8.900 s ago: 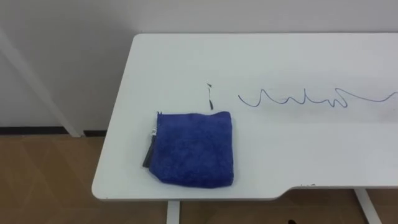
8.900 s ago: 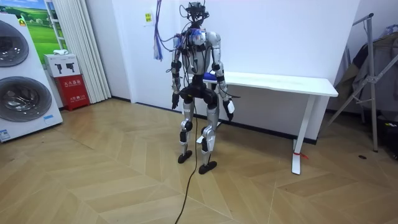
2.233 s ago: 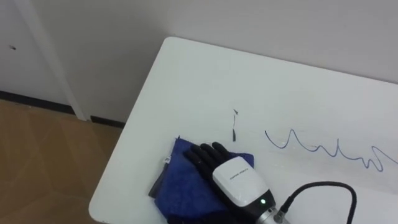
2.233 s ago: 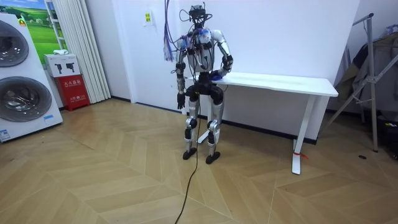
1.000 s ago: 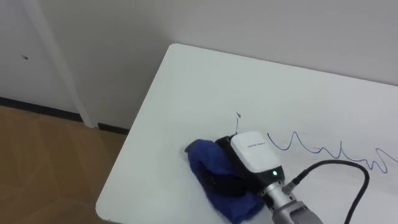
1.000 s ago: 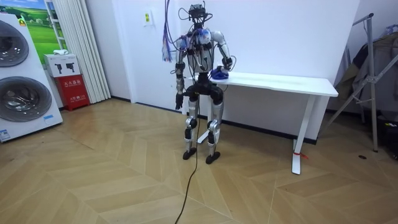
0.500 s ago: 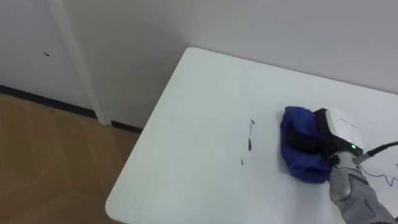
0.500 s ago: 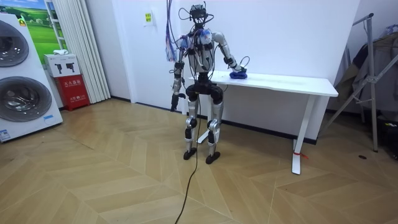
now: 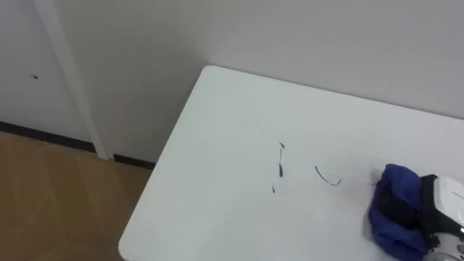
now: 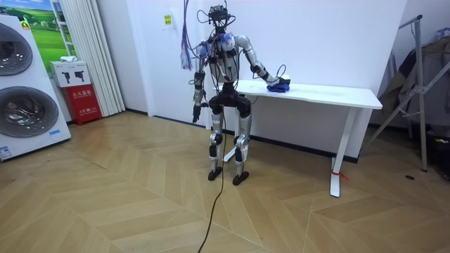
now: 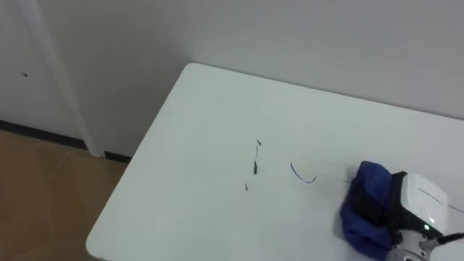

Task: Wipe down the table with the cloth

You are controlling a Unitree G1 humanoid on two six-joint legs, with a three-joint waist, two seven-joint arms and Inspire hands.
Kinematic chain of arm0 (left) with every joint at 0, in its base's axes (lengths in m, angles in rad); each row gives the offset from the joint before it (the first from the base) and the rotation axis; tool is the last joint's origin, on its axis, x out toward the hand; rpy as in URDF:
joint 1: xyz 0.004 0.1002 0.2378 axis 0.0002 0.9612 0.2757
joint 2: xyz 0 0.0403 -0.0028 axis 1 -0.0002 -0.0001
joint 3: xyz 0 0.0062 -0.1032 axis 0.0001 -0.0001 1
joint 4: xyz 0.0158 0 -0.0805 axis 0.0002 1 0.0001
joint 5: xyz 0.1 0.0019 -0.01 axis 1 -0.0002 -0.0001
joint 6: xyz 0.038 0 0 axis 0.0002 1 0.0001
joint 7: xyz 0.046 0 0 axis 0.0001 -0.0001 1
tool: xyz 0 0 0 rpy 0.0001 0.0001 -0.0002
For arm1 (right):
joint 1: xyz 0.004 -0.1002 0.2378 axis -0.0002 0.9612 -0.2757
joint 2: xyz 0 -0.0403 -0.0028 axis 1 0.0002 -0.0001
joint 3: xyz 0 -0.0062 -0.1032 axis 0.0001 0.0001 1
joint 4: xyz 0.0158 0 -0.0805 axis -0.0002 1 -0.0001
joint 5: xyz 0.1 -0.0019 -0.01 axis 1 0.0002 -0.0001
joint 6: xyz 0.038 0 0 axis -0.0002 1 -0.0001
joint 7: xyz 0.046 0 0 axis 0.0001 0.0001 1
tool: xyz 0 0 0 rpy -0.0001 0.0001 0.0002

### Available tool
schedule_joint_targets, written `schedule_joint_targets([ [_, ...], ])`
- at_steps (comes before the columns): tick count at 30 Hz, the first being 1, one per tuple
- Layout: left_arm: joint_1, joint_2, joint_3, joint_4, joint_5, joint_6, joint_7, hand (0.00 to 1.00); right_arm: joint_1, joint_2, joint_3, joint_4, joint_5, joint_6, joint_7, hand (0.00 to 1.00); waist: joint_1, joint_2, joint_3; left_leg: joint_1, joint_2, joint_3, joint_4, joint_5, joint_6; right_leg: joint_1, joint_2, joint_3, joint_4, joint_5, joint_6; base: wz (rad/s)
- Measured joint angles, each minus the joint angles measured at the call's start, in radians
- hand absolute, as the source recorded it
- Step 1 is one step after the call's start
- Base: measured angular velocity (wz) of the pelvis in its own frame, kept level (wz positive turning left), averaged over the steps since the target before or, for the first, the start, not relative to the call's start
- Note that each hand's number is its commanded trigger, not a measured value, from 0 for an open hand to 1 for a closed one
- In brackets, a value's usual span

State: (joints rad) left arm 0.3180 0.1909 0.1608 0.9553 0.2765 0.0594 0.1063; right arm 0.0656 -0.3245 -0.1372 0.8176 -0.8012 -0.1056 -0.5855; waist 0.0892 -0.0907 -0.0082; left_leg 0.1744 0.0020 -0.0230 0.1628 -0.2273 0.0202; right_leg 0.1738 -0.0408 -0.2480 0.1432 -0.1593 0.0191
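Right hand (image 11: 424, 199) clenched round the bunched blue cloth (image 11: 366, 181), I stand at the end of the white table (image 9: 217, 130) with that arm stretched far out over the top. My left hand (image 10: 195, 114) hangs at my side. The cloth sits on the tabletop at the right of my view, to the right of most of the pen marks in sight. Several marks show, among them a hooked line (image 9: 328, 177) near the cloth, an upright stroke (image 9: 280, 165) further left, and a speck (image 9: 273, 189) just below that stroke.

The step in hand, as I judge it, is the wiping pass itself, and the job looks part done at best while these marks show. To do it well I would bring the cloth leftward across the hooked line first, then on over the stroke and the speck. I would keep my wrist low so the cloth bears down on the surface rather than skimming it. Bunched as it is, the cloth likely meets the table on a narrow patch, so each pass should overlap the last and run right over the ink, not beside it. The marks lie well in from the left edge, so I can stop short of it and keep the cloth on the table.
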Motion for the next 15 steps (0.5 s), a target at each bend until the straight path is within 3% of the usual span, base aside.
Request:
schedule_joint_targets([
  [3, -0.017, -0.004, -0.017, 0.019, 0.001, 0.004, 0.001, 0.0, -0.009, 0.007, 0.026, -0.046, -0.006, 0.044, 0.03, 1.0, 0.007, 0.006, 0.0021, 0.003, 0.002, 0.001, -0.001, 0.0, 0.0, -0.003, 0.002, 0.002, 0.008, 0.0, -0.001, -0.09],
  [5, -0.039, -0.013, -0.03, 0.025, 0.001, 0.006, 0.002, 0.0, -0.02, 0.01, 0.086, -0.14, -0.05, 0.11, 0.073, 1.0, 0.043, 0.016, 0.0068, 0.001, 0.01, 0.022, -0.005, 0.0, 0.0, -0.024, 0.009, 0.026, 0.016, 0.004, -0.007, -0.36],
  [6, -0.051, -0.015, -0.032, 0.039, 0.001, 0.006, 0.006, 0.0, -0.032, 0.014, 0.107, -0.16, -0.07, 0.124, 0.088, 1.0, 0.052, 0.018, 0.0078, -0.001, 0.011, 0.025, -0.006, 0.0, 0.0, -0.031, 0.01, 0.031, 0.02, 0.005, -0.009, -0.39],
  [8, -0.078, -0.015, -0.071, 0.063, 0.001, 0.025, 0.018, 0.0, -0.131, 0.052, 0.232, -0.222, -0.121, 0.176, 0.148, 1.0, 0.082, 0.02, 0.0109, -0.015, 0.018, 0.049, -0.006, 0.001, -0.002, -0.061, 0.017, 0.044, 0.032, 0.01, -0.017, -0.36],
  [9, -0.084, -0.015, -0.083, 0.062, 0.001, 0.026, 0.018, 0.0, -0.158, 0.056, 0.274, -0.242, -0.137, 0.186, 0.162, 1.0, 0.094, 0.019, 0.0123, -0.019, 0.019, 0.053, -0.007, 0.002, -0.003, -0.069, 0.018, 0.044, 0.033, 0.011, -0.019, -0.25],
  [11, -0.094, -0.018, -0.107, 0.057, 0.0, 0.028, 0.018, 0.0, -0.269, 0.09, 0.405, -0.301, -0.195, 0.185, 0.223, 1.0, 0.12, 0.017, 0.0253, -0.027, 0.022, 0.05, -0.01, 0.005, -0.008, -0.077, 0.023, 0.044, 0.033, 0.013, -0.022, 0.04],
  [13, -0.092, -0.019, -0.125, 0.049, 0.0, 0.034, 0.018, 0.0, -0.331, 0.115, 0.465, -0.325, -0.203, 0.181, 0.254, 1.0, 0.16, 0.017, 0.0249, -0.029, 0.024, 0.042, -0.011, 0.006, -0.009, -0.074, 0.023, 0.029, 0.023, 0.013, -0.022, 0.23],
  [15, -0.082, -0.019, -0.134, 0.046, 0.0, 0.046, 0.017, 0.0, -0.37, 0.14, 0.495, -0.331, -0.196, 0.179, 0.283, 1.0, 0.172, 0.015, 0.0242, -0.03, 0.023, 0.018, -0.01, 0.006, -0.009, -0.069, 0.021, 0.007, 0.022, 0.012, -0.02, 0.4],
])
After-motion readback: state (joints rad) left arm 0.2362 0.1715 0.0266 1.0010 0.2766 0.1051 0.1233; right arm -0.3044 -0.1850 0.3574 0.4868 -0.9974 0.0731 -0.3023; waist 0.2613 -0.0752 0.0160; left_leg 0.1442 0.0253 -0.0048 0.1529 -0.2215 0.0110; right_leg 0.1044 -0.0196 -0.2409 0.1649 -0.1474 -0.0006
